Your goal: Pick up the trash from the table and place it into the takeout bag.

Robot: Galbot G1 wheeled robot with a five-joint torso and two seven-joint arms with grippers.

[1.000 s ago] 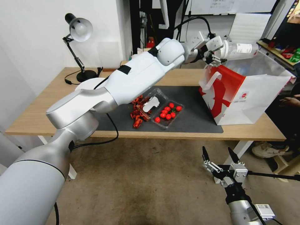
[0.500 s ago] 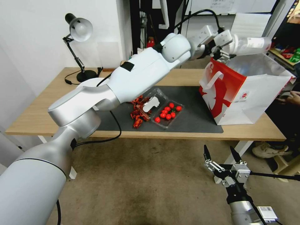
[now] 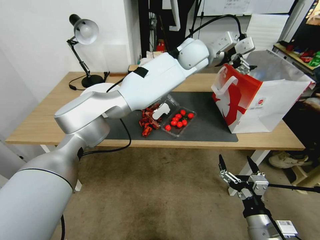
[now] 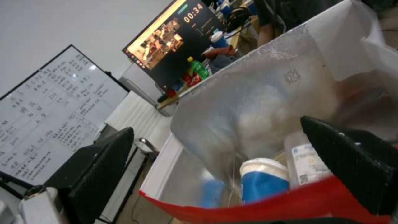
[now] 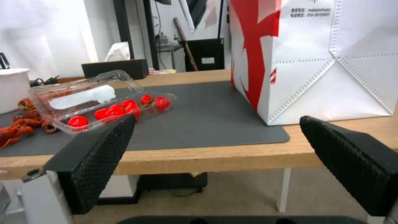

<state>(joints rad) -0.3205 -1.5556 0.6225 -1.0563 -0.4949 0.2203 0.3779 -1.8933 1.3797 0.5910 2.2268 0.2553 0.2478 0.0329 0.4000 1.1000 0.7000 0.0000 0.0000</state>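
Light wood table with dark grey mat; takeout bag upright at mat's right end. Left gripper over bag's open mouth, fingers spread wide, empty. Inside bag: blue-and-white paper cup, clear jar beside it. Right gripper low before table's front edge, fingers wide, empty.

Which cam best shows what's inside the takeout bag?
Left wrist view: it looks past the red rim into the takeout bag, showing a blue-and-white paper cup. Head and right wrist views show its outside.
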